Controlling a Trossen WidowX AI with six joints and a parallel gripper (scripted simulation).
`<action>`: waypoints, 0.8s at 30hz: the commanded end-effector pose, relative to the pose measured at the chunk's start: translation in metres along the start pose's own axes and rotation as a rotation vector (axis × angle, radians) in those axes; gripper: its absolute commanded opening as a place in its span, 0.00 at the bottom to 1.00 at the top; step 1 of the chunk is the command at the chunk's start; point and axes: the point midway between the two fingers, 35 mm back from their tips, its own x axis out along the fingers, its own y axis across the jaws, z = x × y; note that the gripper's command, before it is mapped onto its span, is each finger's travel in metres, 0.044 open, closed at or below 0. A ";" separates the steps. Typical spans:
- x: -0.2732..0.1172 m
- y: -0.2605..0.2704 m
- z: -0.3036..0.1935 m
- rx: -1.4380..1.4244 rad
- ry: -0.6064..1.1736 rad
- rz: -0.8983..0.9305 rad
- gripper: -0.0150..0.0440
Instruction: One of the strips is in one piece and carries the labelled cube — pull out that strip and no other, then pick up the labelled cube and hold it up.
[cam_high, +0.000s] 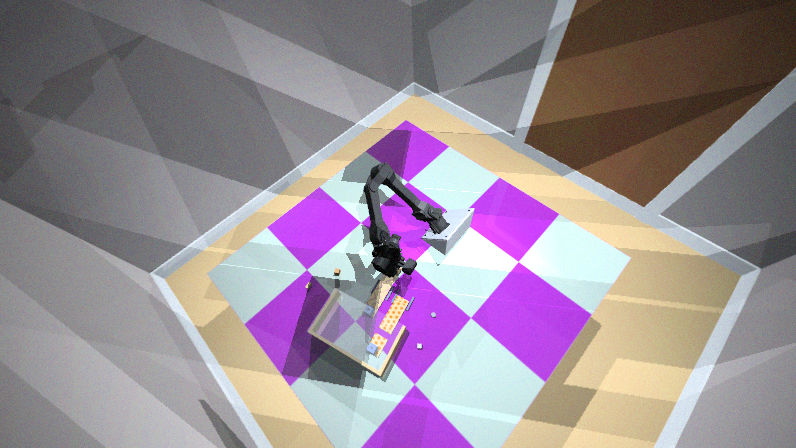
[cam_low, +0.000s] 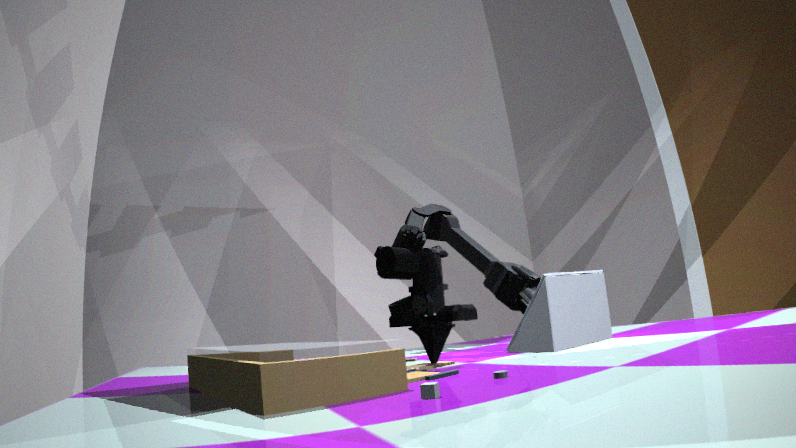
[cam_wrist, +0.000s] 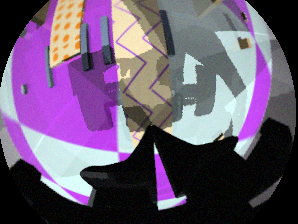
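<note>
Here's the zigzag strip (cam_high: 382, 292) (cam_low: 445, 363) (cam_wrist: 132, 67), tan with purple lines, lying flat, its far end reaching under the clear cover! And there's the pale blue cube (cam_high: 368, 311), sitting at that far end, its label too small to read.
</note>
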 end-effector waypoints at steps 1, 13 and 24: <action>0.004 0.001 -0.013 -0.012 0.024 -0.005 0.25; 0.004 0.001 -0.031 -0.013 0.025 -0.005 0.25; 0.004 0.000 -0.047 -0.014 0.026 -0.005 0.25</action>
